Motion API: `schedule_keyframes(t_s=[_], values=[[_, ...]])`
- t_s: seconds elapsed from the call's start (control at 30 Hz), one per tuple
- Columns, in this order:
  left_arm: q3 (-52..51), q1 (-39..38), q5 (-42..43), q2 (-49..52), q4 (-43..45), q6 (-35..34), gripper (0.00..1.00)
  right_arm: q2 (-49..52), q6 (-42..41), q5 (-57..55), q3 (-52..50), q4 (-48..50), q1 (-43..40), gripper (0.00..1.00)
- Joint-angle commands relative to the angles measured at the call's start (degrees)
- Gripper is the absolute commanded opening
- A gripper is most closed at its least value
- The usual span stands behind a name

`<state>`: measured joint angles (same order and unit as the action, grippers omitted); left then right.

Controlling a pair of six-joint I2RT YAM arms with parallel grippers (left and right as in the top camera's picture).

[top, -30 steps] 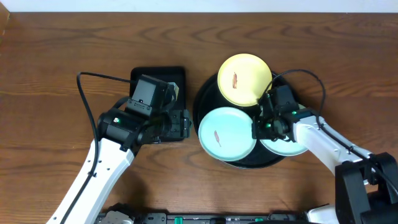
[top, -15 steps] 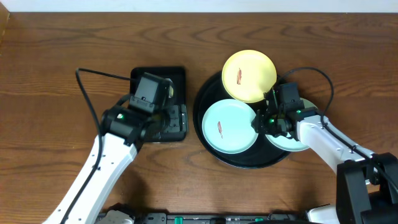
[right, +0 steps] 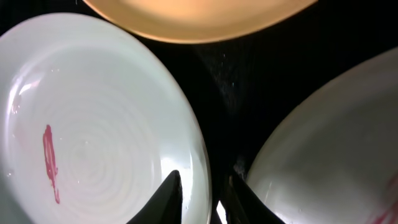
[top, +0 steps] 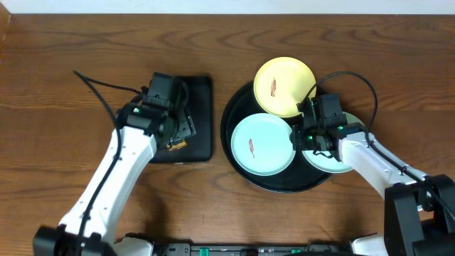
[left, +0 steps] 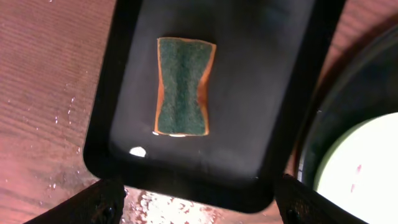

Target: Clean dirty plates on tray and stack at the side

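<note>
On the round black tray point(top: 231, 117) lie a pale yellow plate point(top: 284, 85) at the back, a mint-blue plate point(top: 259, 146) at the front left, and a second mint-blue plate point(top: 325, 163) mostly hidden under my right arm. The yellow and front-left plates show red smears. My right gripper point(top: 299, 135) is closing on the right rim of the front-left plate point(right: 93, 124). In the right wrist view its fingers point(right: 205, 196) straddle that rim, between the two mint plates point(right: 336, 149). My left gripper point(top: 178, 124) is open and empty point(left: 202, 208).
A smaller rectangular black tray point(left: 261, 93) lies left of the round tray, under my left gripper. It holds a green sponge with orange sides point(left: 182, 87). The wood near its front edge looks wet. Bare wooden table lies around both trays.
My left gripper has moved left and back over the rectangular tray. The right gripper drew the front-left plate slightly back and right; the yellow plate shifted back a little.
</note>
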<state>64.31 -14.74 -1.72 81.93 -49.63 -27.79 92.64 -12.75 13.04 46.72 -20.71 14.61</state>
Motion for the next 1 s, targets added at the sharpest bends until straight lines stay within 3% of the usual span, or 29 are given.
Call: schedule_keyframes(t_s=[0.0,0.17,0.37,0.5,0.9,0.97], values=[[-0.28,0.22,-0.26,3.82,-0.04,5.11,0.79,1.70,1.07,-1.29,-0.68,1.38,0.48,0.20],[-0.28,0.33,-0.26,6.82,0.81,5.07,0.78,6.29,0.57,-0.57,-0.66,3.63,0.50,0.18],[-0.35,0.33,-1.46,7.13,2.10,5.09,0.78,7.08,-1.01,0.11,-0.55,3.08,0.44,0.01],[-0.35,0.33,-5.18,9.07,2.69,5.09,0.74,6.99,-2.38,0.07,-0.48,2.23,0.37,0.01],[-0.35,0.39,-5.22,22.64,7.52,5.05,0.45,6.99,-2.43,0.07,-0.48,2.23,0.37,0.01],[-0.35,0.61,-5.18,23.52,8.33,5.01,0.33,6.99,-2.43,0.07,-0.48,2.23,0.37,0.01]])
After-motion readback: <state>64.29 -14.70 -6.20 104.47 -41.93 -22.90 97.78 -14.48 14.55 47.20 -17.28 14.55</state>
